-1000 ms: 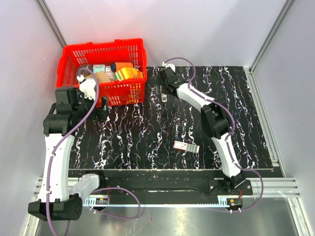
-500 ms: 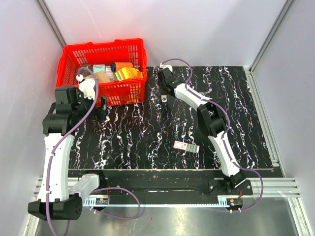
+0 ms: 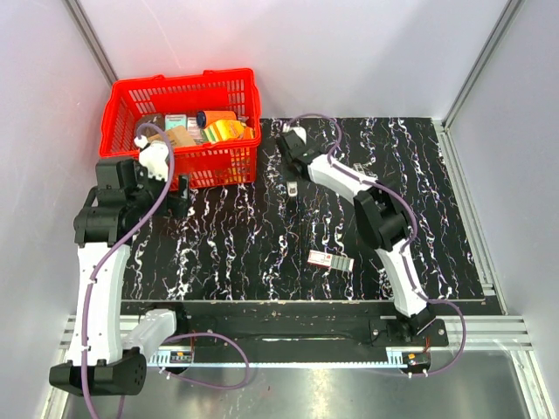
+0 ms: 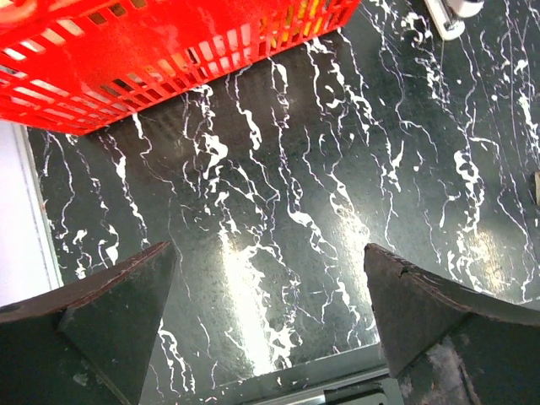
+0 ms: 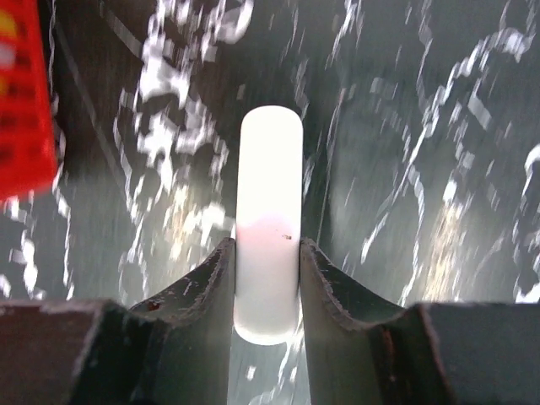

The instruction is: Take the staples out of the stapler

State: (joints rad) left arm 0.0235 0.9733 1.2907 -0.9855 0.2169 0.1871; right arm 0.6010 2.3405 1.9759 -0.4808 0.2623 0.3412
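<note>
Black white-veined table (image 3: 262, 244) is seen filling the cell floor. Red basket (image 3: 183, 80) is set at its far-left corner, loaded with assorted packaged goods. Left gripper (image 4: 268, 270) is held over bare table just in front of the basket, jaws spread wide, nothing between them. Right arm is stretched toward the far side, and right gripper (image 5: 267, 257) is placed just right of the basket. Its fingers (image 5: 211, 283) are pressed against both sides of the stapler (image 5: 268, 194), whose pale rounded length is seen jutting past the tips. Whether the stapler is lifted or resting on the table cannot be told. Small red-and-white box (image 3: 331, 259) is seen lying mid-table, well apart from both grippers
</note>
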